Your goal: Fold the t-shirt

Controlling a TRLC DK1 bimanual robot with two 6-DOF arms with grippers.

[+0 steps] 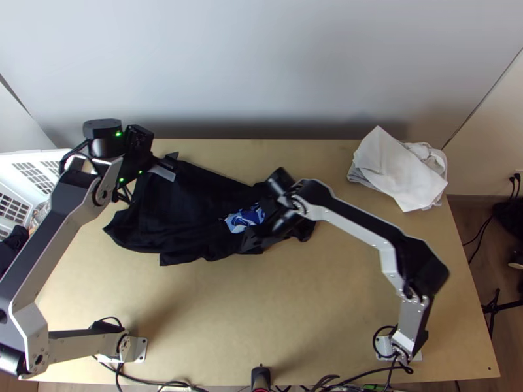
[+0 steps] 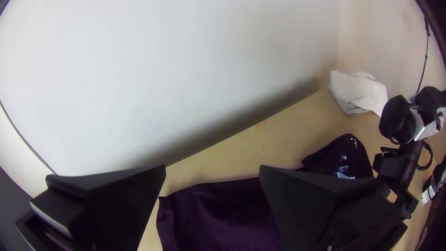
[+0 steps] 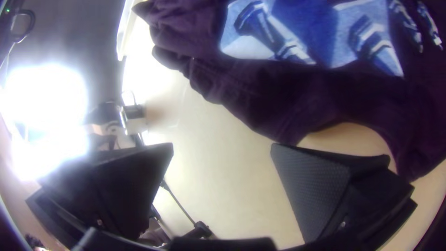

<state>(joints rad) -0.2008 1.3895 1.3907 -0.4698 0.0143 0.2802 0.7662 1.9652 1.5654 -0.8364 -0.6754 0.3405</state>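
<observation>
Wide gap on your left gripper (image 1: 171, 164): fingers well apart, nothing clamped, above the far left part of the dark t-shirt (image 1: 189, 209). Your right gripper (image 1: 258, 242) is wide open too, holding nothing, at the shirt's near edge toward its right end; the right wrist view gives you bare table (image 3: 223, 186) between the fingertips and the shirt's curved edge near one finger. Shirt lies spread but uneven, wrinkled, left of centre on the table. Same view gives you the blue-and-white print (image 3: 316, 32) up close; your left wrist view catches a sliver of it plus small pale marks. Folded-over white cloth (image 1: 399, 170) sits in a loose pile, far right corner. White slotted basket (image 1: 29, 157) at the left edge, contents too unclear to name.
</observation>
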